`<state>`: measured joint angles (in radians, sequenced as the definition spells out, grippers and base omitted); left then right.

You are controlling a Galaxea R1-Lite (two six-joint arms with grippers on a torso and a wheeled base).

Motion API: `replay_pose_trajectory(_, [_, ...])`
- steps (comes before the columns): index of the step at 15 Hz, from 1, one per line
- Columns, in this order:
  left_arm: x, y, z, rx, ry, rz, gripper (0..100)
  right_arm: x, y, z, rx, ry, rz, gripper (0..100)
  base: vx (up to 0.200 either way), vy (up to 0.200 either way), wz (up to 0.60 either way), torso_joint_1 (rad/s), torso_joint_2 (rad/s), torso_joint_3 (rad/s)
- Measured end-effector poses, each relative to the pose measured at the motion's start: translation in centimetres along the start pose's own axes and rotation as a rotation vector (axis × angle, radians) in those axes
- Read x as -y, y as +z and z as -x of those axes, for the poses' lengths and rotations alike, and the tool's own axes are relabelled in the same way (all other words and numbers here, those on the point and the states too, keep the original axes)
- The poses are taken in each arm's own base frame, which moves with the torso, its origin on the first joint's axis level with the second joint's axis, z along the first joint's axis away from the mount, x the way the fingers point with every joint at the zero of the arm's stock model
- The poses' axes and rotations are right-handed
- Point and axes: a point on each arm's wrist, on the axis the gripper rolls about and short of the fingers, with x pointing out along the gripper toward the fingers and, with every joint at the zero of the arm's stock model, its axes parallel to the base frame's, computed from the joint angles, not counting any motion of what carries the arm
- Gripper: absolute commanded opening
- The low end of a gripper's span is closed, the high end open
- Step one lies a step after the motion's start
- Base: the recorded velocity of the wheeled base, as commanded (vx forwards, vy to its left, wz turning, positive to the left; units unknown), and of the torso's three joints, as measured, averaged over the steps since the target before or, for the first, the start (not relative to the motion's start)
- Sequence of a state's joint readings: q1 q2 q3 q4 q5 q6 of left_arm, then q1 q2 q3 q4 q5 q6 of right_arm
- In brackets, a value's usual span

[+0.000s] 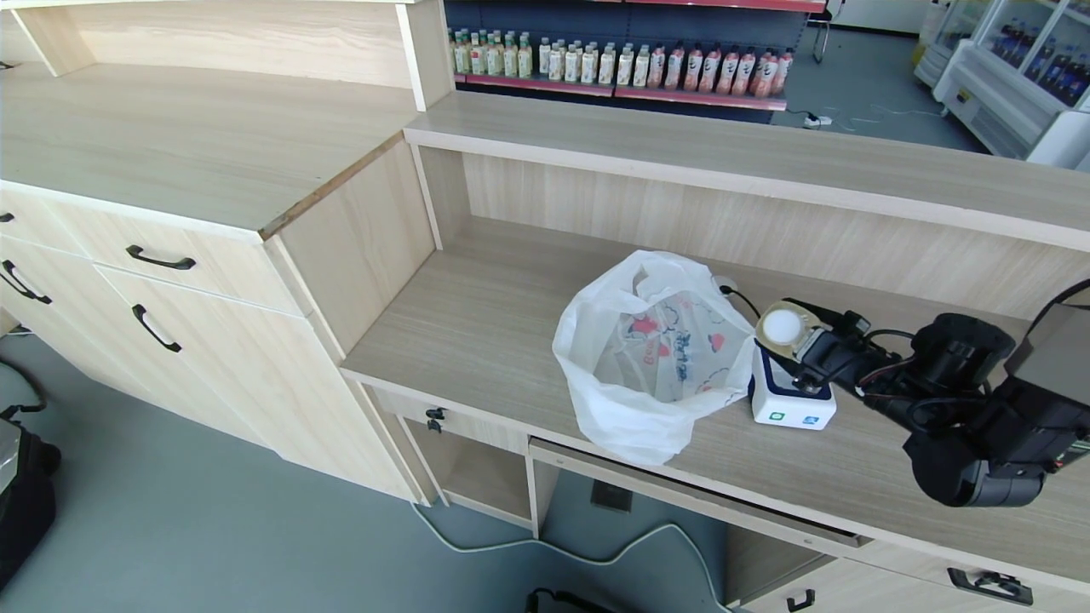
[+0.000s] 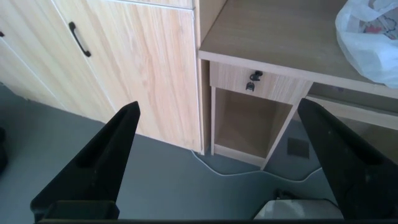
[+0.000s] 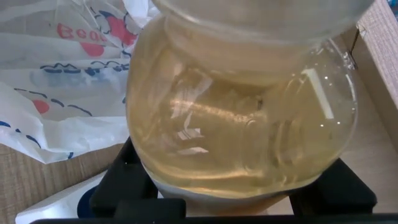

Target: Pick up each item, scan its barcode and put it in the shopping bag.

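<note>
right gripper (image 1: 816, 351) jaws clamped on clear plastic bottle of pale yellow liquid, white cap (image 1: 782, 327), over white box scanner (image 1: 790, 407); contact unclear | barcode not discernible, scanner top partly hidden | white printed plastic shopping bag (image 1: 651, 358) touching scanner on light wooden surface (image 1: 477, 323), contents hard to make out | left gripper (image 2: 219, 106) jaws wide apart above grey floor (image 2: 161, 180)

Bright, even light, soft shadows

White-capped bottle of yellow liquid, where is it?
Head view's right side: the white-capped bottle sits in the right claw over the white box scanner, beside the white plastic shopping bag.
</note>
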<state>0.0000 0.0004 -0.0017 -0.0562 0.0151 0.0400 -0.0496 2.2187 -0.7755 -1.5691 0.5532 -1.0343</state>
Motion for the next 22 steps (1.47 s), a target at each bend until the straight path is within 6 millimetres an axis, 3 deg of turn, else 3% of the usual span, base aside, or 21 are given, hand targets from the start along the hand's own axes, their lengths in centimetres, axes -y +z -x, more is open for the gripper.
replay_pose_trajectory(3, [0.0, 0.0, 0.0, 0.0, 0.0, 0.0, 100, 0.7, -0.1, -0.1, 0.004, -0.022, -0.052, 0, 0.0, 0.0, 0.0, 0.0, 0.0, 0.0])
replay_pose_trajectory(6, [0.0, 0.0, 0.0, 0.0, 0.0, 0.0, 100, 4.0, 1.4, 0.7, 0.009, -0.122, -0.22, 0, 0.0, 0.0, 0.0, 0.0, 0.0, 0.0])
replay_pose_trajectory(10, [0.0, 0.0, 0.0, 0.0, 0.0, 0.0, 100, 7.9, 5.5, 5.4, -0.288, -0.477, -0.748, 0, 0.0, 0.0, 0.0, 0.0, 0.0, 0.0])
replay_pose_trajectory(12, [0.0, 0.0, 0.0, 0.0, 0.0, 0.0, 100, 7.3, 6.7, 8.3, -0.534, -0.598, -1.058, 0, 0.0, 0.0, 0.0, 0.0, 0.0, 0.0])
replay_pose_trajectory(13, [0.0, 0.0, 0.0, 0.0, 0.0, 0.0, 100, 7.4, 7.3, 9.4, -0.576, -0.667, -1.123, 0, 0.0, 0.0, 0.0, 0.0, 0.0, 0.0])
replay_pose_trajectory(16, [0.0, 0.0, 0.0, 0.0, 0.0, 0.0, 100, 7.9, 8.5, 10.4, -0.542, -0.716, -1.169, 0, 0.0, 0.0, 0.0, 0.0, 0.0, 0.0])
replay_pose_trajectory(22, [0.0, 0.0, 0.0, 0.0, -0.007, -0.001, 100, 7.9, 8.7, 10.6, -0.529, -0.718, -1.184, 0, 0.0, 0.0, 0.0, 0.0, 0.0, 0.0])
